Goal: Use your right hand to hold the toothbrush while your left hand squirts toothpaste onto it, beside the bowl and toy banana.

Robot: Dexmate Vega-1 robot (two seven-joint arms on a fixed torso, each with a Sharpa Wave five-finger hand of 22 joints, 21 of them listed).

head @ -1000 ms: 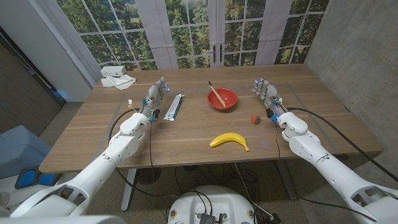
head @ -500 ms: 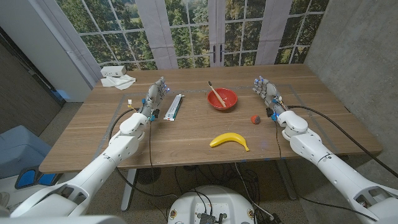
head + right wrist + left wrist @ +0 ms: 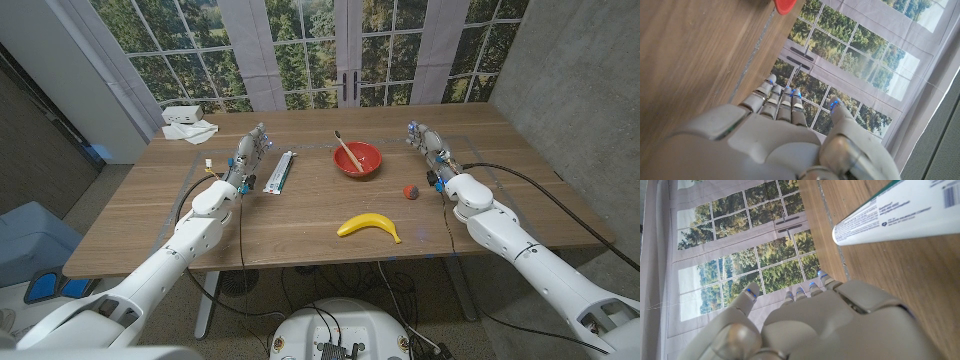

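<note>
A wooden-handled toothbrush (image 3: pixel 347 151) leans in the red bowl (image 3: pixel 358 159) at the table's middle back; the bowl's red rim (image 3: pixel 785 6) also shows in the right wrist view. The white toothpaste tube (image 3: pixel 283 171) lies left of the bowl, seen close (image 3: pixel 900 210) in the left wrist view. A yellow toy banana (image 3: pixel 368 226) lies nearer the front. My left hand (image 3: pixel 250 157) stands just left of the tube, fingers apart, holding nothing. My right hand (image 3: pixel 426 148) stands to the right of the bowl, fingers straight, empty.
A small red strawberry-like toy (image 3: pixel 409 192) sits between the bowl and my right arm. A white folded cloth and box (image 3: pixel 187 123) rest at the back left corner. A small white item (image 3: pixel 209 164) lies left of my left hand.
My right hand has turned slightly and shifted a little toward the table's back. The left hand and the objects stay as they were.
</note>
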